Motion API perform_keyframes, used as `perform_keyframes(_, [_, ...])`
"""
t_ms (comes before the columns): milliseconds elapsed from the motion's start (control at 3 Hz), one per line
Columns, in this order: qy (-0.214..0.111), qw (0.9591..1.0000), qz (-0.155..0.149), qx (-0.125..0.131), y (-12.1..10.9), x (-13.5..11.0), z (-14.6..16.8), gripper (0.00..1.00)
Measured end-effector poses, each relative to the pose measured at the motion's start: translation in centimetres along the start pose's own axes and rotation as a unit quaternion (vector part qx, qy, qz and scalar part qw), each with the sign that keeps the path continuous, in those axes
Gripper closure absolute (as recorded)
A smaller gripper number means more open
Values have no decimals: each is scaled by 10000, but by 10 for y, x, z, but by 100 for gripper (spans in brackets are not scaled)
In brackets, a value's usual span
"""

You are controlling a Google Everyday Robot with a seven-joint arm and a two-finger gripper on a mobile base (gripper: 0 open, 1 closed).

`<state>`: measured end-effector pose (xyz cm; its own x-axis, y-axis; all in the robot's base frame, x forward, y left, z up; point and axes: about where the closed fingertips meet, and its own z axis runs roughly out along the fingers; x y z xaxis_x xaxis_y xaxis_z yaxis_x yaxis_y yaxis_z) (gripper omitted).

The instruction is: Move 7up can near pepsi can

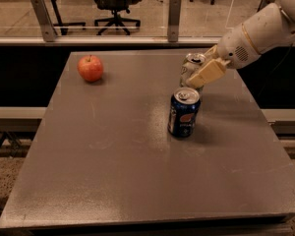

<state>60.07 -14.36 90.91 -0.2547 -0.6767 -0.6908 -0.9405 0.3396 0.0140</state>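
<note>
Where the flat grey bench (pixel 113 171) carries three things, one round red apple (pixel 90 68) sits far left. One dark blue pepsi can (pixel 184 113) with a silver top stands right of centre. One whitish-silver 7up can (pixel 189 69) is just behind it. The single beige pincer (pixel 199 76), reaching from the right, is clamped on the 7up can.

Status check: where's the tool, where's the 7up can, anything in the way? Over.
Tool against the 7up can, far right of table. 7up can just behind pepsi can. Apple far left, not in the way.
</note>
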Motion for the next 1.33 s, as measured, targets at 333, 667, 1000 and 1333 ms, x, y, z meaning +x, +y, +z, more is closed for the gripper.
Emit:
perform_keyframes(333, [-120, 9991, -182, -371, 30, 6, -3, 100])
perform_keyframes(667, [-157, 9973, -381, -604, 48, 9, -6, 100])
perform_keyframes(1000, [-94, 9953, -592, -758, 61, 14, -6, 82])
perform_keyframes(1333, [9, 9935, -711, -890, 66, 22, -4, 58])
